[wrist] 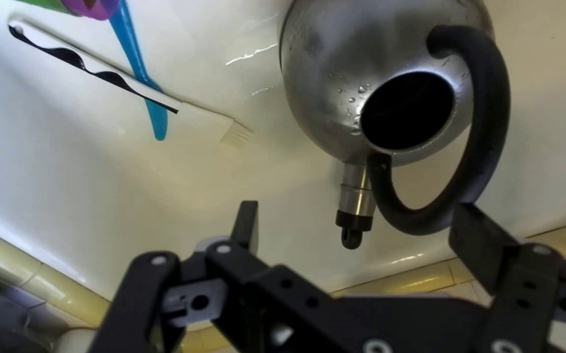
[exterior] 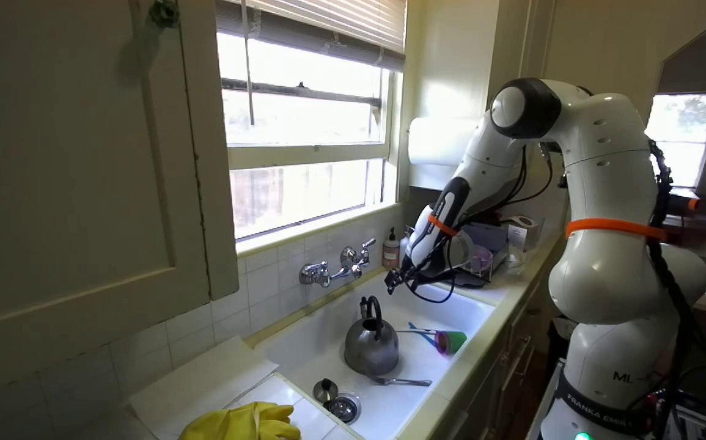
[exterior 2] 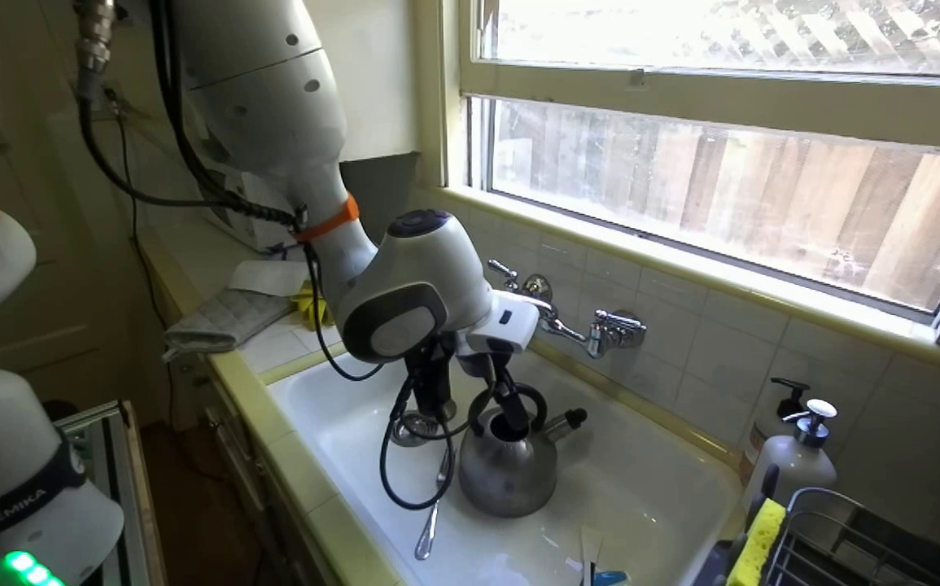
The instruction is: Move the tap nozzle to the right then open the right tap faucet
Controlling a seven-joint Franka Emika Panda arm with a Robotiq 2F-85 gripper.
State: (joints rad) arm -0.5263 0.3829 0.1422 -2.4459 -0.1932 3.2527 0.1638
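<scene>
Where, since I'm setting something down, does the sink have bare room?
A wide bare patch of sink lies between white utensil, kettle and yellow rim; a smaller one between kettle, metal utensil and cup. Crowded: around drain and small metal piece, and where the blue utensil crosses the white.

Kitchen: white sink, kettle, rubber gloves.

Wrist view: kettle cropped above — gripper below.

Yellow gloves and a grey padded cloth are held up by a white countertop with yellow edges.
</scene>
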